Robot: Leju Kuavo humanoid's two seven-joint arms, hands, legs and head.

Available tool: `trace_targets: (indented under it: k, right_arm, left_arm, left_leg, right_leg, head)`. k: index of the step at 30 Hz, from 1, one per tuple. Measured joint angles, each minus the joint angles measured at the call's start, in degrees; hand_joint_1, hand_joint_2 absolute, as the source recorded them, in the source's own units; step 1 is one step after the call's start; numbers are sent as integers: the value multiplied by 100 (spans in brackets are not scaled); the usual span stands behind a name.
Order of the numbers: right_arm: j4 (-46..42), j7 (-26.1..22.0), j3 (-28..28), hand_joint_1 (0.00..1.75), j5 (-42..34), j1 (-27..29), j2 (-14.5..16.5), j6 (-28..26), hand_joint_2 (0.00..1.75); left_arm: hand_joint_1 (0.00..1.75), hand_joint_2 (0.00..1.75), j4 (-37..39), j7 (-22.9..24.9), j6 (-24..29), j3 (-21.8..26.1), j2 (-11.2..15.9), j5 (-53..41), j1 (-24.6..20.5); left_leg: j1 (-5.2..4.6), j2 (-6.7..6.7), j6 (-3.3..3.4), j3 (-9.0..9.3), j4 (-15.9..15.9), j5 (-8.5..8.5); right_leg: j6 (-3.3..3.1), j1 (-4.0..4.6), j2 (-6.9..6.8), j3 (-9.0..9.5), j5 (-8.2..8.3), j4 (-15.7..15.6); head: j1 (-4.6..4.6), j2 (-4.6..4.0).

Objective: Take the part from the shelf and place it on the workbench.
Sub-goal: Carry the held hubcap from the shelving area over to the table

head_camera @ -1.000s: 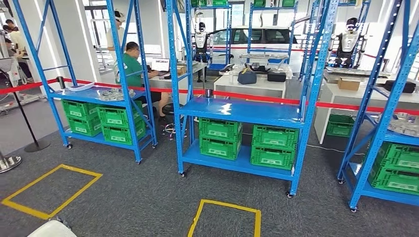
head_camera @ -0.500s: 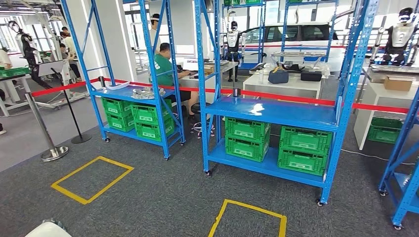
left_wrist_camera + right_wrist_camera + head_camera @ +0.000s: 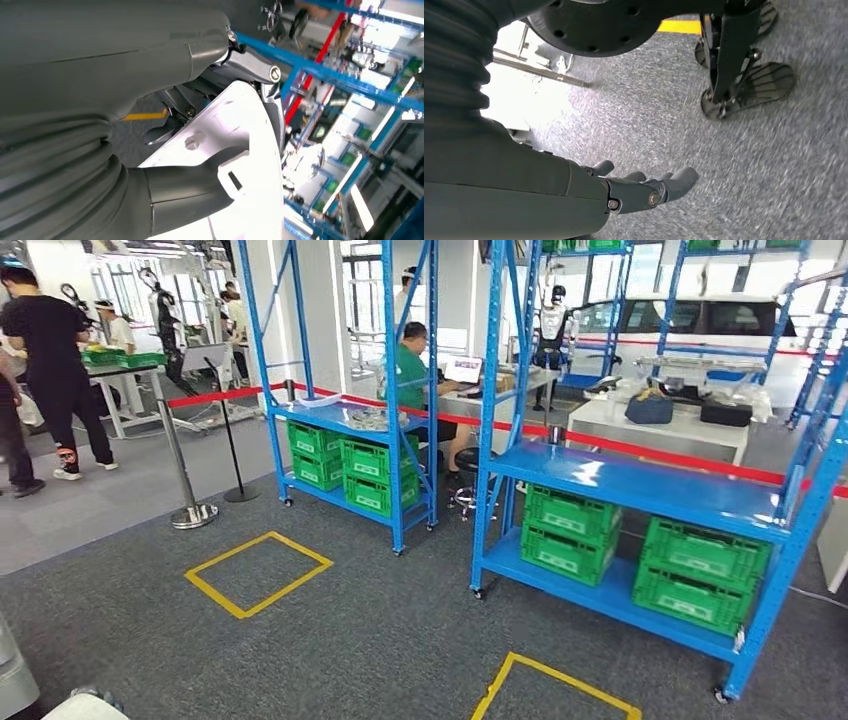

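The left wrist view shows the left hand (image 3: 190,165) gripping a white part (image 3: 240,150): the thick grey thumb lies across the part's face and the darker fingers (image 3: 175,102) sit behind it, so the part is held in the hand, off any shelf or counter. In the head view a white sliver of the part (image 3: 85,707) shows at the bottom left corner of the picture.

The right wrist view shows the right hand (image 3: 639,190) hanging over grey carpet (image 3: 774,165), its fingers (image 3: 679,179) loosely curled and slightly apart, holding nothing.

The head view shows what the wrist views do not: two blue shelf racks, the nearer rack (image 3: 640,490) to the right and the farther rack (image 3: 345,420) behind it to the left. The nearer rack's lower shelf carries four green crates (image 3: 570,530) in two stacks of two. The farther rack also carries four green crates (image 3: 375,475), in two stacks of two. Two yellow tape squares are on the carpet, one (image 3: 258,573) before the farther rack, one (image 3: 555,690) partly cut off at the bottom edge. A red barrier tape (image 3: 640,448) runs behind the racks. A seated person in green (image 3: 410,370) is behind the farther rack.

No writing is legible.
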Motion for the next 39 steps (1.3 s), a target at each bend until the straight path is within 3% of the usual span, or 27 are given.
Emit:
trace_targets:
  k: [1, 2, 3, 4, 5, 6, 8, 10, 12, 14, 16, 18, 19, 20, 22, 24, 25, 27, 29, 31, 33, 34, 35, 36, 37, 39]
  right_arm:
    - [0, 7, 0, 0, -1, 3, 3, 2, 175]
    - [0, 16, -1, 0, -1, 5, 5, 4, 175]
    - [0, 30, -1, 0, -2, 8, 8, 5, 175]
    - [0, 46, -2, 0, -2, 10, 9, 5, 175]
    - [0, 63, -2, 0, -1, 10, 9, 3, 175]
    - [0, 75, -2, 0, 0, 10, 9, 2, 175]
    - [0, 81, -2, 0, 8, 7, 8, 2, 175]
    - [0, 72, -2, 0, 24, -2, 9, 16, 175]
    - [0, 69, -1, 0, 36, -16, 14, 39, 175]
    - [0, 70, 0, 0, 44, -19, 18, 50, 175]
    - [0, 63, 0, 0, 51, -11, 17, 52, 175]
    - [0, 46, 1, 0, 68, -4, 16, 59, 175]
    - [0, 35, 2, 0, 82, -3, 17, 63, 175]
    - [0, 19, 5, 0, 102, -4, 17, 68, 175]
    - [-1, -22, 16, 0, 139, -11, 15, 71, 175]
    - [-4, -74, 33, 0, 175, -24, 9, 72, 175]
    - [-6, -101, 42, 0, 193, -34, 7, 72, 175]
    - [-7, -140, 55, 0, 231, -55, 10, 75, 175]
    - [-7, -143, 65, 0, 262, -66, 13, 79, 175]
    - [-7, -127, 75, 0, 285, -51, 24, 83, 175]
    - [-7, -70, 80, 0, 293, -31, 45, 68, 175]
    - [-7, -31, 80, 0, 293, -26, 56, 55, 175]
    - [-7, 17, 80, 0, 293, -24, 66, 39, 175]
    - [-7, 59, 79, 0, 293, -23, 73, 25, 175]
    - [-7, 88, 79, 0, 293, -23, 77, 13, 175]
    - [-7, 126, 79, 0, 292, -25, 74, 1, 175]
  left_arm:
    - [175, 175, -7, 8, 7, 13, -12, -7, 9]
    - [175, 175, -7, 5, 12, 21, -25, -28, 23]
    - [175, 175, -2, -8, 17, 33, -33, -56, 36]
    - [175, 175, 3, -26, 26, 55, -36, -89, 44]
    - [175, 175, 11, -44, 37, 84, -34, -112, 47]
    - [175, 175, 23, -56, 50, 120, -29, -120, 46]
    - [175, 175, 65, -62, 71, 197, -5, -84, 37]
    - [175, 175, 140, -72, 71, 272, 45, -11, 23]
    - [175, 175, 222, -105, 49, 356, 127, 48, 15]
    - [175, 175, 306, -166, 30, 457, 209, 62, -27]
    - [175, 175, 416, -257, 53, 547, 262, -14, -113]
    - [175, 175, 570, -404, 107, 622, 317, -218, -185]
    - [175, 175, 671, -500, 132, 668, 360, -363, -235]
    - [175, 175, 779, -632, 200, 720, 418, -570, -318]
    - [175, 175, 1063, -1008, 479, 832, 575, -1234, -616]
    - [175, 175, 1490, -1462, 961, 931, 781, -2143, -1062]
    - [175, 175, 1769, -1676, 1254, 969, 915, -2611, -1320]
    - [175, 175, 2419, -2073, 1975, 1024, 1233, -3511, -1872]
    - [175, 175, 3056, -2413, 2853, 1093, 1529, -4258, -2411]
    - [175, 175, 3585, -2647, 3729, 1195, 1702, -4736, -2850]
    - [175, 175, 4045, -2798, 4330, 1330, 1790, -4984, -3110]
    - [175, 175, 4234, -2866, 4545, 1396, 1819, -5069, -3179]
    - [175, 175, 4395, -2934, 4736, 1453, 1844, -5156, -3228]
    - [175, 175, 4526, -2988, 4890, 1497, 1863, -5228, -3278]
    - [175, 175, 4648, -3025, 4994, 1538, 1873, -5280, -3327]
    - [175, 175, 4856, -3072, 5032, 1615, 1880, -5305, -3393]
  left_leg:
    - [4, -68, 19, -12, 1, 7]
    - [4, -139, 25, -24, 7, 8]
    - [4, -216, 28, -33, 15, 8]
    - [4, -295, 27, -39, 26, 8]
    - [5, -376, 22, -41, 38, 7]
    - [7, -452, 10, -41, 53, 5]
    - [4, -581, -45, -58, 80, 1]
    - [13, -686, -129, -89, 75, 16]
    - [34, -753, -208, -117, 52, 43]
    - [28, -563, -260, -224, 240, -65]
    - [26, -256, -308, -520, 858, -386]
    - [50, -141, -354, -833, 1516, -640]
    - [68, -122, -372, -873, 1608, -623]
    - [88, -97, -390, -795, 1463, -499]
    - [115, 76, -423, -409, 710, -148]
    - [103, 213, -377, -138, 171, 21]
    - [90, 220, -332, -122, 108, 19]
    - [94, 99, -240, -160, 121, 46]
    - [115, 1, -174, -176, 112, 67]
    - [108, -104, -120, -176, 105, 74]
    - [64, -229, -85, -178, 105, 70]
    - [37, -301, -73, -176, 106, 68]
    - [15, -374, -66, -173, 107, 67]
    - [0, -453, -61, -165, 108, 66]
    - [-3, -530, -58, -157, 107, 66]
    - [4, -678, -74, -157, 97, 71]
  right_leg:
    - [9, -4, 157, -191, -190, 388]
    - [14, -6, 229, -385, -331, 762]
    - [15, -7, 256, -522, -378, 1005]
    - [12, -7, 266, -558, -307, 1034]
    - [3, -10, 282, -478, -130, 824]
    - [-11, -15, 338, -303, 105, 428]
    - [-37, -19, 510, 18, 392, -285]
    - [-68, 6, 565, 115, 432, -520]
    - [-135, 16, 456, 128, 473, -576]
    - [-210, -4, 340, 154, 513, -649]
    - [-253, -5, 212, 166, 523, -682]
    - [-265, 1, 83, 166, 513, -682]
    - [-263, 0, 19, 167, 506, -678]
    - [-255, -3, -46, 170, 496, -670]
    - [-212, -1, -172, 175, 461, -632]
    - [-143, 27, -272, 174, 418, -583]
    - [-111, 47, -314, 173, 410, -574]
    - [-51, 60, -383, 174, 411, -582]
    - [6, 45, -213, 112, 305, -434]
    - [25, 25, 90, -166, -2, 164]
    - [-7, 41, 211, -567, -263, 914]
    - [-44, 63, 232, -681, -253, 1077]
    - [-95, 93, 255, -688, -129, 1008]
    - [-161, 132, 302, -583, 86, 716]
    - [-242, 178, 421, -408, 333, 284]
    - [-380, 227, 657, -106, 623, -396]
  head:
    - [6, 0]
    - [13, 0]
    - [16, 0]
    - [18, 0]
    - [21, 0]
    - [26, 0]
    - [28, 0]
    - [28, 0]
    - [32, 0]
    - [30, 0]
    - [28, 0]
    - [30, 0]
    - [29, 0]
    - [29, 0]
    - [30, 0]
    - [30, 0]
    - [32, 0]
    - [49, 0]
    - [62, 1]
    - [73, 1]
    - [80, 1]
    - [81, 1]
    - [81, 0]
    - [81, 0]
    - [81, 0]
    - [75, 0]
